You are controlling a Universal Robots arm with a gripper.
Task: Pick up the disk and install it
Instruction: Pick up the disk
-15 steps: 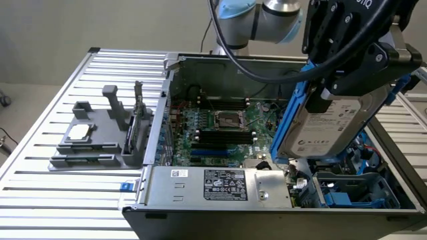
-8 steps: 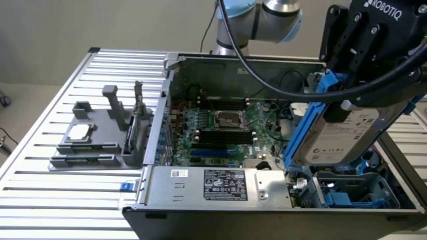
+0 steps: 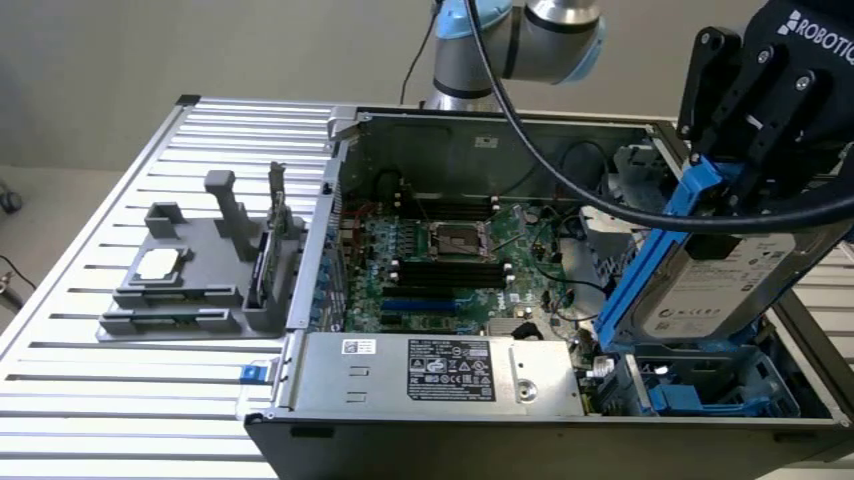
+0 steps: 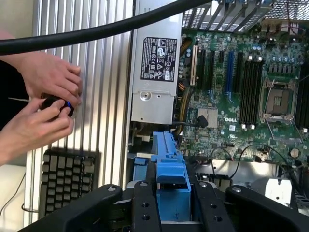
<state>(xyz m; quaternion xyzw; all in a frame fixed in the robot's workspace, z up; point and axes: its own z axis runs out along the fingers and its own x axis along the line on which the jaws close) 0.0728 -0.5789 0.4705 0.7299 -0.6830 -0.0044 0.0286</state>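
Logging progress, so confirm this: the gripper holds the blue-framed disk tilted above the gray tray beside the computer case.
Wrong place. The gripper holds the blue-framed disk tilted above the blue drive bay inside the computer case, at the exterior view's right, not above the gray tray. The exterior view shows it.

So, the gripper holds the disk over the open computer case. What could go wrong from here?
1. The gripper holds the disk by the top of its blue carrier, and the disk hangs tilted: it might slip or swing.
2. Tilted like this, it could catch on the blue drive bay below or the thin wires beside it.
3. A person's hands are busy by the table; the arm might come close.
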